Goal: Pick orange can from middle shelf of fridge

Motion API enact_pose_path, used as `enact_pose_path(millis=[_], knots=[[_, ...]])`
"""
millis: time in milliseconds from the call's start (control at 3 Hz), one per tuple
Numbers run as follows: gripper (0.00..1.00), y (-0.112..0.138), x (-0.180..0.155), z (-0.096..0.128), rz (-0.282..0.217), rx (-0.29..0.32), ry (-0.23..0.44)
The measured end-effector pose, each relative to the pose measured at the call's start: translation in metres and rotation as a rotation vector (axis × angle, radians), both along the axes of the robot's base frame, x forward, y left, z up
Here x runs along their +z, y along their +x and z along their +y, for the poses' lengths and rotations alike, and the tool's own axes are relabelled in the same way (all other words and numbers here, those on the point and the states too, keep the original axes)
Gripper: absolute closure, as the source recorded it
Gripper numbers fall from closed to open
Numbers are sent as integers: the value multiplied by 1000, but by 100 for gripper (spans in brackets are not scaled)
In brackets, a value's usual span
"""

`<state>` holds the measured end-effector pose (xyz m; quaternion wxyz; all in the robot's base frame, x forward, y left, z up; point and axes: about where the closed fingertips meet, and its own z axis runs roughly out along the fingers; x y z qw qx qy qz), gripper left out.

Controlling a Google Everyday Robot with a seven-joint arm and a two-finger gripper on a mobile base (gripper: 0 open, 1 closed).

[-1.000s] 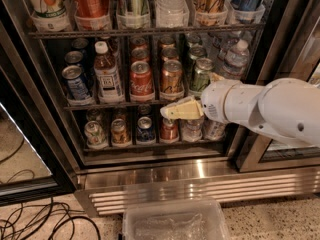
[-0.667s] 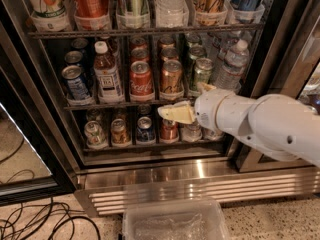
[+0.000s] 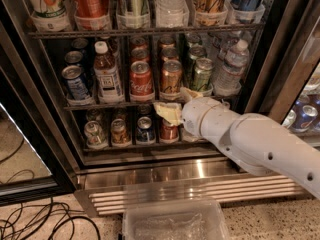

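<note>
Two neighbours, the red Coca-Cola can (image 3: pixel 141 80) and green can (image 3: pixel 202 74), flank the orange can (image 3: pixel 171 78) at the front edge of the middle shelf (image 3: pixel 100 105); the claw, just below that edge, may snag it or topple them.

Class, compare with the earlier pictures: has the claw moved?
Yes. The claw has shifted slightly left along the middle shelf; its tip now sits below the gap between the Coke can and the orange can.
</note>
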<state>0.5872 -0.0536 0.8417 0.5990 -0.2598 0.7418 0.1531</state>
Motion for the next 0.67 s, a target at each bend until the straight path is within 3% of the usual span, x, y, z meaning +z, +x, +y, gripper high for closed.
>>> enact_pose_path(millis=[667], knots=[[29, 5, 1, -1, -96, -87, 9]])
